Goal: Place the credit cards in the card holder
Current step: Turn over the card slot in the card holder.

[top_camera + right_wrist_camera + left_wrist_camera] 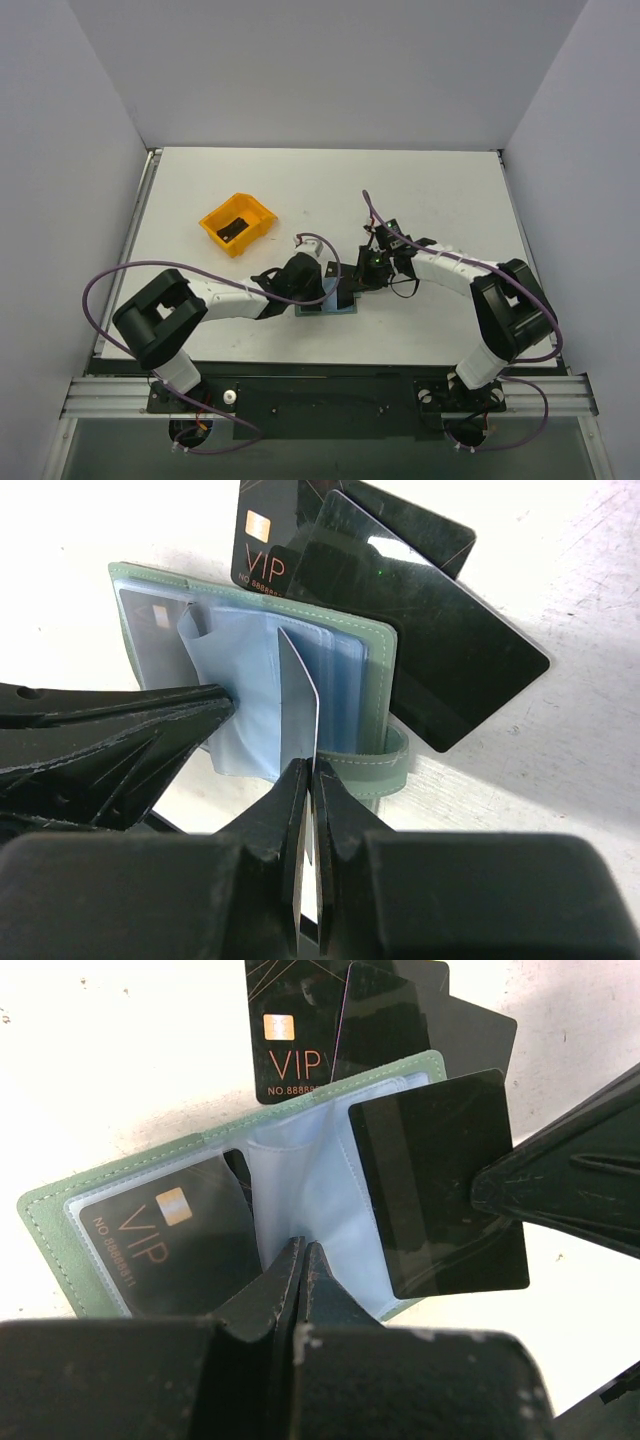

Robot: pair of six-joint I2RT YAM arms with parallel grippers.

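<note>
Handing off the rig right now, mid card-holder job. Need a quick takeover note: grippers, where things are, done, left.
Left gripper: shut, pinching an inner sleeve of the card holder, which lies open on the table.
Right gripper: shut on a black card, held at the right-hand sleeves, not yet in.
Done: one VIP card sits in a left pocket.
Left: seat the held card, then the loose cards just behind the holder. What looks like another card lies in the orange bin.
</note>
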